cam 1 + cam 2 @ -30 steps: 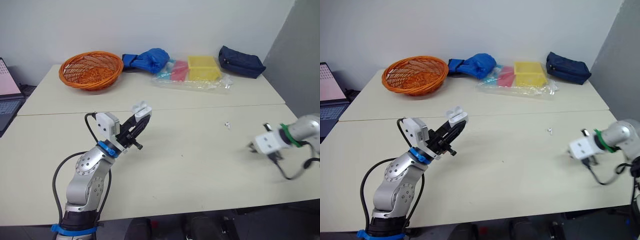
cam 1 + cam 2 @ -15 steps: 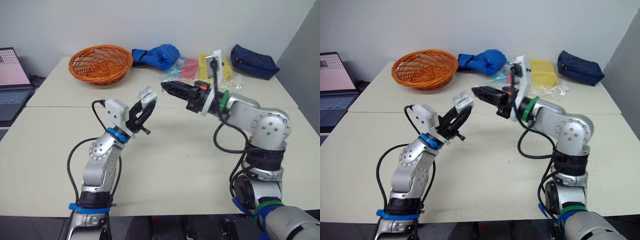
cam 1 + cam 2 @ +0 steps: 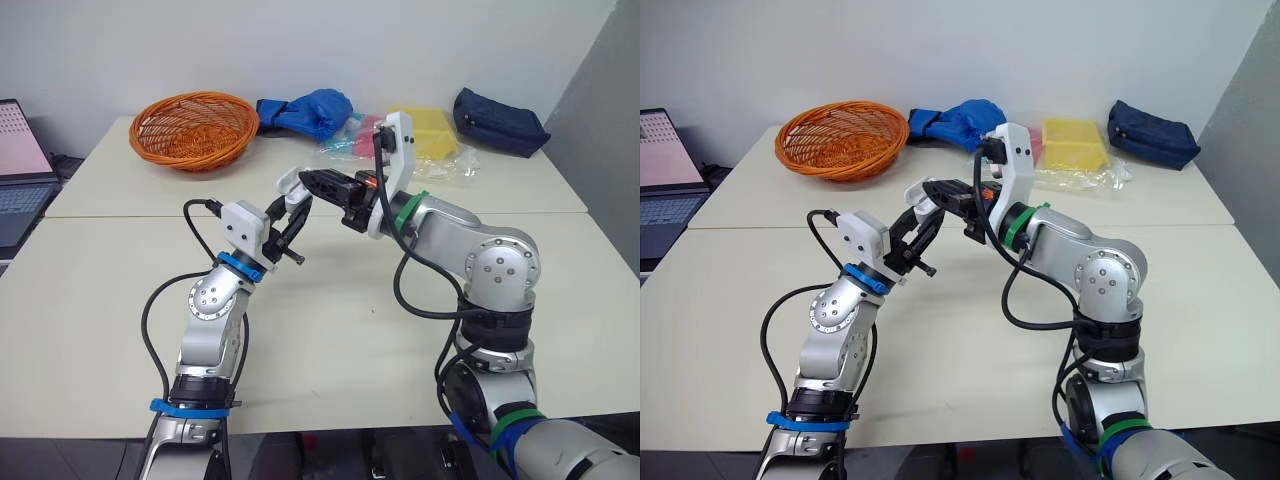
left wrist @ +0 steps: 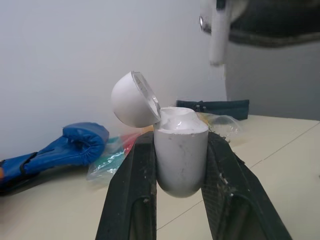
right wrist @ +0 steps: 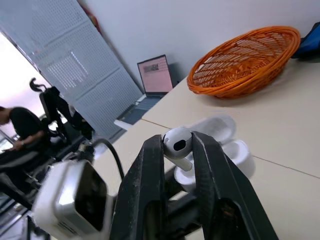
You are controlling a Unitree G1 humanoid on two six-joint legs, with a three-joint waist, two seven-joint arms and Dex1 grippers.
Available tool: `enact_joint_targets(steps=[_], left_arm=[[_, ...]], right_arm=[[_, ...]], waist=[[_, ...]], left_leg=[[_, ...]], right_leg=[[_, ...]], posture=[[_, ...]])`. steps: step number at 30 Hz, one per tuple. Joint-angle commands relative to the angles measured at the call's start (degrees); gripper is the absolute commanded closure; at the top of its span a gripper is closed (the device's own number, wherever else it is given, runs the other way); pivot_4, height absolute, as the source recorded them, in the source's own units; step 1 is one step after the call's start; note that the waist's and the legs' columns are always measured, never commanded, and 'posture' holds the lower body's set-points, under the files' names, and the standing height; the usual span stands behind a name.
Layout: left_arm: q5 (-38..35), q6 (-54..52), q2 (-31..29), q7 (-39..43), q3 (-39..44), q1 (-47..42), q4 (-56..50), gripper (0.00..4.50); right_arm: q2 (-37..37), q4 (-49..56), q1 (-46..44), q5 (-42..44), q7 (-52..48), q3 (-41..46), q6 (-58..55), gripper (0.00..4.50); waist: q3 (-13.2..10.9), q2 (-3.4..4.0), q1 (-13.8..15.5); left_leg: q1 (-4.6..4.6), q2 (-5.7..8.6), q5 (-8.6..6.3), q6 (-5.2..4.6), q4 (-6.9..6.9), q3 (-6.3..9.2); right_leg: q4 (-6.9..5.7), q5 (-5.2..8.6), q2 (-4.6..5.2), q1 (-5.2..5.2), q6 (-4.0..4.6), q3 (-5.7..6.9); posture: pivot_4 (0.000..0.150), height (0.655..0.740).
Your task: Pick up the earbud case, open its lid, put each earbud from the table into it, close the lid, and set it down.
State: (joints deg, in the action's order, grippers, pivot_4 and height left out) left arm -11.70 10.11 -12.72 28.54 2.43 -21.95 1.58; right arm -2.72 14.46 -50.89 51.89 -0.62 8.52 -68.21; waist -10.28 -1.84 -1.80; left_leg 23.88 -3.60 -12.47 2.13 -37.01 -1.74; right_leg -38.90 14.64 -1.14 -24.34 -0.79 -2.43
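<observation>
the table [image 3: 120, 290] is the base of this scene. both arms are raised over its near half, and no task item rests on it where i can see.

step in hand, as i judge it: seating an earbud in the open case. to do it well, i keep the left arm steady and the case mouth facing up. i bring the right arm in from above, on the side away from the lid, with the stem pointing down into a bay. i lower slowly and release only once the bud sits flush. a tilted stem would likely catch on the rim.

the left gripper [image 4: 180, 136] is pressed against the two flanks of the earbud case [image 4: 180, 160], holding it upright and clear of the table. its lid [image 4: 131, 101] is swung back on the hinge. i cannot tell whether a bay is already filled.

the right gripper [image 3: 312, 181] is nearly closed, pinching the white earbud [image 5: 177, 143] by its head, with the stem hanging below the fingers. the bud is just above the case mouth, not touching it.
</observation>
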Motion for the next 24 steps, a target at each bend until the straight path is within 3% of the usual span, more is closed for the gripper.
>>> enact_joint_targets(steps=[1,24], left_arm=[[1.04,3.01,0.52,-1.37,0.02,-1.26,-0.53,3.71],[0.31,2.24,1.0,-2.26,-0.35,-0.5,-3.22,3.71]], right_arm=[[-1.18,-0.02,-1.81,1.43,1.94,1.04,-0.3,4.09],[-0.25,-5.4,-2.81,-6.05,-1.14,-5.51,5.07,4.09]], waist=[[0.0,0.0,0.01],[0.0,0.0,-0.03]], left_leg=[[0.0,0.0,0.0,0.0,0.01,0.0],[0.04,0.0,0.0,0.0,0.04,-0.01]], right_leg=[[0.02,0.0,0.0,0.0,0.0,0.0],[0.08,0.01,0.01,0.0,-0.01,0.0]], posture=[[0.15,0.74],[0.15,0.74]])
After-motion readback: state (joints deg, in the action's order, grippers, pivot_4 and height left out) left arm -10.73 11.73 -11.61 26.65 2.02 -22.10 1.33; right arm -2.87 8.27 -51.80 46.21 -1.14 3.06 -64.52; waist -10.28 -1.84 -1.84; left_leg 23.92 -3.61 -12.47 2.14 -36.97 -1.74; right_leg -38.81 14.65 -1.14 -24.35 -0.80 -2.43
